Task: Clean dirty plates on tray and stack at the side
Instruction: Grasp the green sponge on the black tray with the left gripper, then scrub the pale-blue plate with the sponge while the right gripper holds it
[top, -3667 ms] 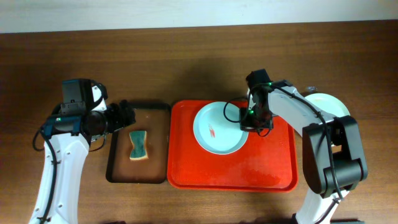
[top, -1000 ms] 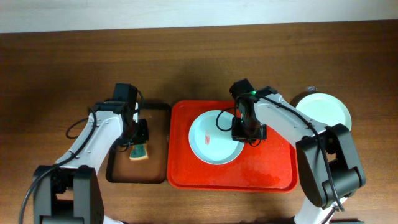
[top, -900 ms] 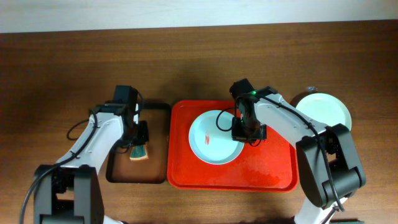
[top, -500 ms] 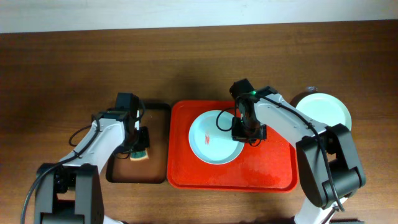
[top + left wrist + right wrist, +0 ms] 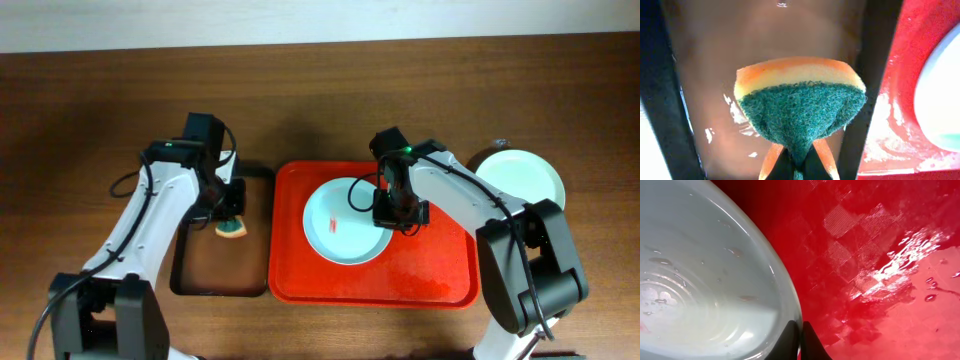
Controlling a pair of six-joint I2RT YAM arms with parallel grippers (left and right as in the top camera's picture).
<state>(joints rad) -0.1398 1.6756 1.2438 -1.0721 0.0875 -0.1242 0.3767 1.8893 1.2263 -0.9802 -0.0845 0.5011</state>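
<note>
Left gripper (image 5: 797,161): jaws pinched tight on the sponge (image 5: 800,107), over the black tray (image 5: 190,275). Right gripper (image 5: 800,341): jaws nearly closed, clamping the right rim of the dirty plate (image 5: 340,225) in the red tray (image 5: 430,275). Second plate (image 5: 520,178) at far right.

You see your left gripper (image 5: 798,164) at the bottom edge, its dark fingers pinched together on a soft sponge with a green scouring face and an orange-yellow foam back (image 5: 800,107). The sponge fans upward from the pinch, green face towards you. Behind it lies the narrow black-rimmed tray with a glossy brown base (image 5: 700,60). On your right the wet red plastic tray (image 5: 890,95) carries a pale glossy round plate (image 5: 940,95), cut off by the frame
</note>
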